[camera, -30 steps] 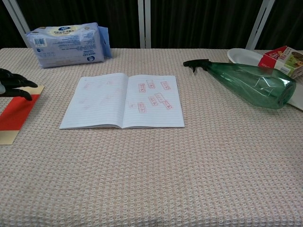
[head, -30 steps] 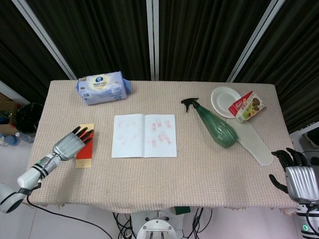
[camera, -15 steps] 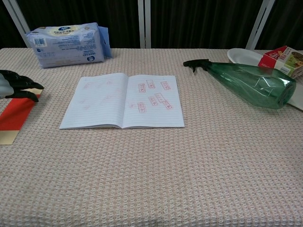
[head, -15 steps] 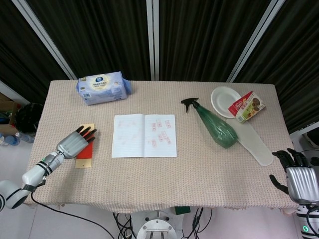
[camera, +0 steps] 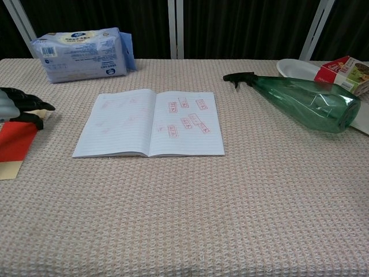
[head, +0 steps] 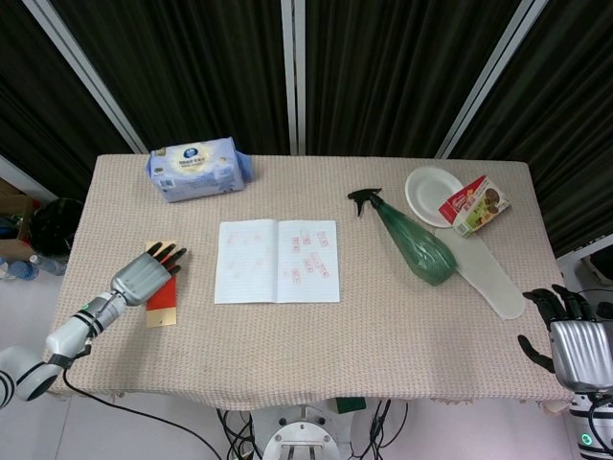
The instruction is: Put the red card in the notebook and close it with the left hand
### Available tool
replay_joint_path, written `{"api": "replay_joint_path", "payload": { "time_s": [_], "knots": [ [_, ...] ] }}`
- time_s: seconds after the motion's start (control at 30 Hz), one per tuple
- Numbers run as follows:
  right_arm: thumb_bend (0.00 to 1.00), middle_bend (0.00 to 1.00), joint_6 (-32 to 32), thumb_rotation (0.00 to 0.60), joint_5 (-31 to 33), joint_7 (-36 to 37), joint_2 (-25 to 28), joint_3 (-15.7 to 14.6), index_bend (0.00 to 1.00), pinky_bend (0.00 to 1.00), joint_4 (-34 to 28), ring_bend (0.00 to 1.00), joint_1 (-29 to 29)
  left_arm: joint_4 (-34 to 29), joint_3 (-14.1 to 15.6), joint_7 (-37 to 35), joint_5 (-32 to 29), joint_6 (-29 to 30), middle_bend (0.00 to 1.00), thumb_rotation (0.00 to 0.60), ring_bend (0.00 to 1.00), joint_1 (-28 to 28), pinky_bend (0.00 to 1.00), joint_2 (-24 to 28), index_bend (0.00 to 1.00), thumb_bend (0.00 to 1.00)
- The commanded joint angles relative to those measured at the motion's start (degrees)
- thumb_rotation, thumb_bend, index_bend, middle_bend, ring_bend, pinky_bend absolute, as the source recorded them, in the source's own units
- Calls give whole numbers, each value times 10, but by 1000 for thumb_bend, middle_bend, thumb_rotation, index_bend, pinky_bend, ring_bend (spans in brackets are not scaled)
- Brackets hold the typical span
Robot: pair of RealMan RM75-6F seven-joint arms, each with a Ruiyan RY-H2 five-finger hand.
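The notebook (head: 278,261) (camera: 150,122) lies open and flat at the table's middle, with red stamps on its right page. The red card (head: 163,297) (camera: 14,143), gold at both ends, lies left of it near the table's left edge. My left hand (head: 144,276) (camera: 17,107) lies over the card's far half with its dark fingers stretched out towards the notebook; the card's top end shows between the fingers. I cannot see any finger under the card. My right hand (head: 573,335) hangs off the table's right front corner, fingers apart, holding nothing.
A blue pack of wipes (head: 196,168) (camera: 81,53) sits at the back left. A green spray bottle (head: 412,240) (camera: 300,101) lies on its side right of the notebook. Behind it are a white plate (head: 429,192) and a snack box (head: 474,204), and a pale flat sheet (head: 488,273) lies beside the bottle.
My left hand has slid a little further right over the card, and the card has turned slightly under it. The right hand and the notebook have not moved.
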Motion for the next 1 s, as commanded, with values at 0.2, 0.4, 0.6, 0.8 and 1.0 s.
{"api": "replay_joint_path", "payload": {
  "time_s": [0.2,0.4,0.6,0.8,1.0],
  "knots": [
    [174,236,3,600,-3,-2,3,1,276,216,-3,144,-1,11,3,-20,4,19,0,600,12,6,133,-10,341,280],
    [174,236,1,600,-3,0,1,0,276,216,-2,144,-1,5,5,-18,4,30,0,600,12,10,132,-3,344,357],
    [174,236,0,600,-5,0,1,0,276,216,-2,144,0,-9,5,-12,1,36,0,600,12,14,131,5,367,425],
    [173,236,-1,600,-6,-1,2,0,276,216,-4,144,1,-14,3,-3,1,48,0,600,12,18,130,6,380,448],
    [173,236,0,600,-8,1,3,1,276,216,-3,144,1,-60,-12,7,-7,65,0,600,12,18,129,34,381,448]
  ]
}}
